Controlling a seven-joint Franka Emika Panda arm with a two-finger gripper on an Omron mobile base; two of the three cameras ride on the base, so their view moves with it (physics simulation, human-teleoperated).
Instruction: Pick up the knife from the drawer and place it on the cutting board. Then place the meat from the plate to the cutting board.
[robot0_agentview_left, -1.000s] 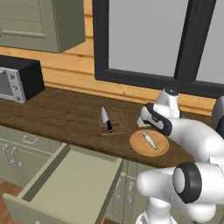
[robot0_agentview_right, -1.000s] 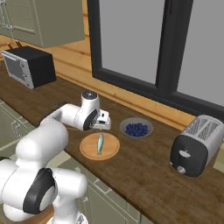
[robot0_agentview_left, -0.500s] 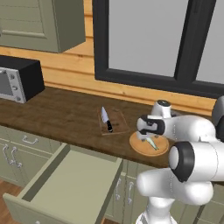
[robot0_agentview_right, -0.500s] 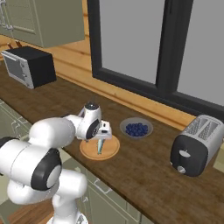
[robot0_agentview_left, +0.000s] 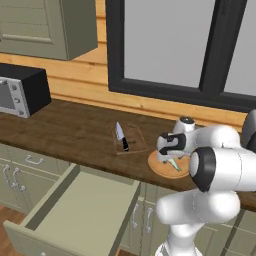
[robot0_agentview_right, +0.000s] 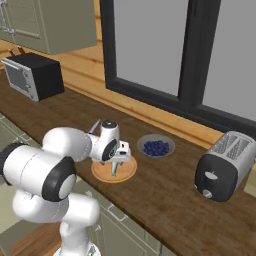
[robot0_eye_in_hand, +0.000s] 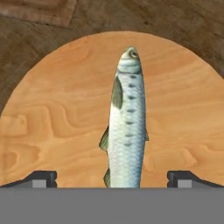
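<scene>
The knife (robot0_agentview_left: 121, 136), with a silver blade and black handle, lies on the brown cutting board (robot0_agentview_left: 134, 140). To the right of the board, the meat (robot0_eye_in_hand: 127, 127), a pale silvery-green fish, lies on the round tan plate (robot0_eye_in_hand: 52, 113). My gripper (robot0_eye_in_hand: 112, 178) hangs low over the plate (robot0_agentview_left: 159, 169), open, with one fingertip on either side of the meat's middle and not touching it. From the side my gripper (robot0_agentview_right: 118, 161) points down onto the plate (robot0_agentview_right: 102, 174). The olive-green drawer (robot0_agentview_left: 75, 212) stands pulled out below the counter.
A blue-grey bowl of blueberries (robot0_agentview_right: 156, 147) sits just behind the plate, and a toaster (robot0_agentview_right: 223, 166) stands further right. A black microwave (robot0_agentview_left: 20, 89) is at the far left of the counter. The open drawer juts out in front of the lower cabinets.
My arm has swung down from above the plate's far side, so the open gripper now sits low over the meat. The knife, board and plate have not moved.
</scene>
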